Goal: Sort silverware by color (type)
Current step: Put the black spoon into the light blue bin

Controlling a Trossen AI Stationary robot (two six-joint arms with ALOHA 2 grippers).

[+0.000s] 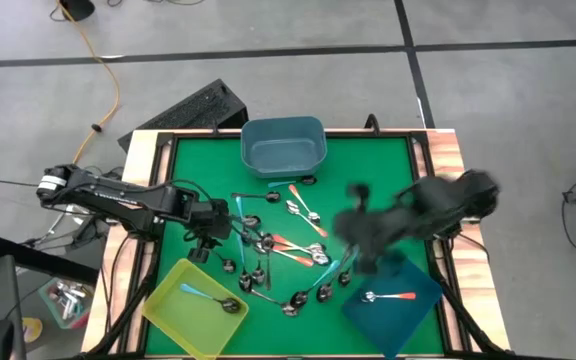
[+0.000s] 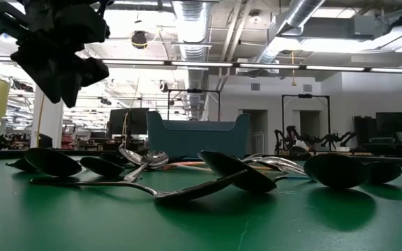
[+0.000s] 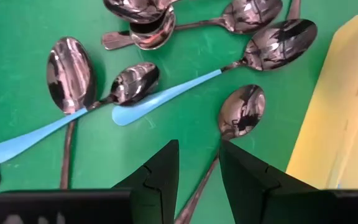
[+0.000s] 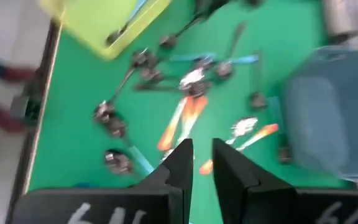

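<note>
The left gripper (image 3: 197, 165) is hovering near the table's (image 1: 198, 165) front-left part, its fingers narrowly parted and holding nothing, above a dark plain spoon (image 3: 238, 118) just beside the yellow bin (image 1: 193, 305). The right gripper (image 4: 202, 163) is hanging, narrowly parted and empty, over the spoons (image 1: 288, 250) heaped mid-table. Judged step: picking the next spoon; the next move calls for descending and closing on one handle. Counted: three bins; one spoon in the yellow, one in the dark blue bin (image 1: 393, 300), none visible in the teal bin (image 1: 284, 148); the heap is too tangled to count.
</note>
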